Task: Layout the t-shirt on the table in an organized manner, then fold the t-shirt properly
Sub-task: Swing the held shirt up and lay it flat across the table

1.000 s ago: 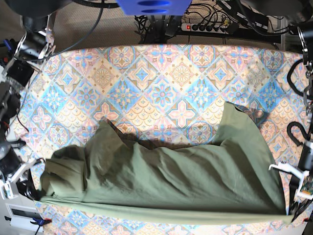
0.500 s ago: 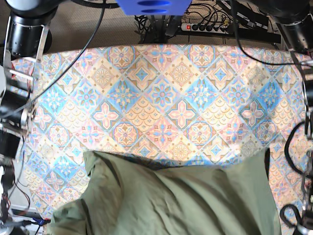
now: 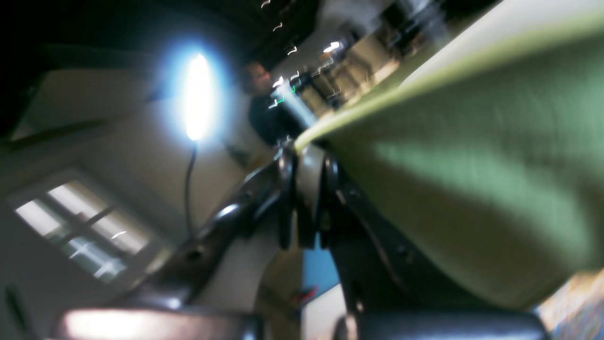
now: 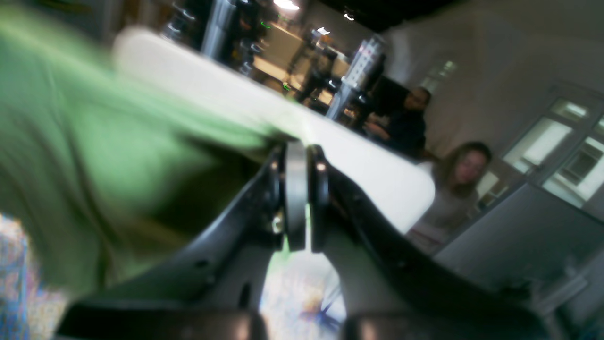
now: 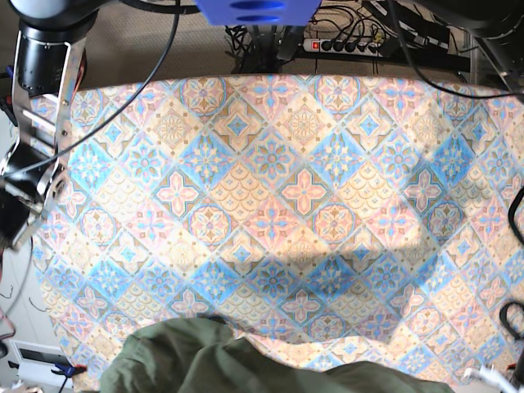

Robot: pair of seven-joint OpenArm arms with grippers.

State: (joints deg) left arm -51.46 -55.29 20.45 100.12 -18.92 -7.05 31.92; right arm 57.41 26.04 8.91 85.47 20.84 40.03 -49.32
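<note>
The olive-green t-shirt (image 5: 246,367) shows only as a wrinkled strip at the bottom edge of the base view; the rest of it is out of frame. Most of the table (image 5: 270,188) with its patterned cloth lies bare. In the left wrist view my left gripper (image 3: 304,151) is shut on a stretched edge of the t-shirt (image 3: 472,160), which hangs to the right of it. In the right wrist view my right gripper (image 4: 296,148) is shut on the t-shirt (image 4: 94,141), which spreads away to the left. Neither gripper shows in the base view.
My right arm's links (image 5: 41,98) stand over the table's left edge. A power strip with cables (image 5: 344,45) lies behind the far edge. Two people (image 4: 453,179) and a bright lamp (image 3: 198,94) appear in the wrist views' background.
The t-shirt has slid toward the near edge and mostly left the base view, uncovering far more of the table. Both grippers stay shut on it.
</note>
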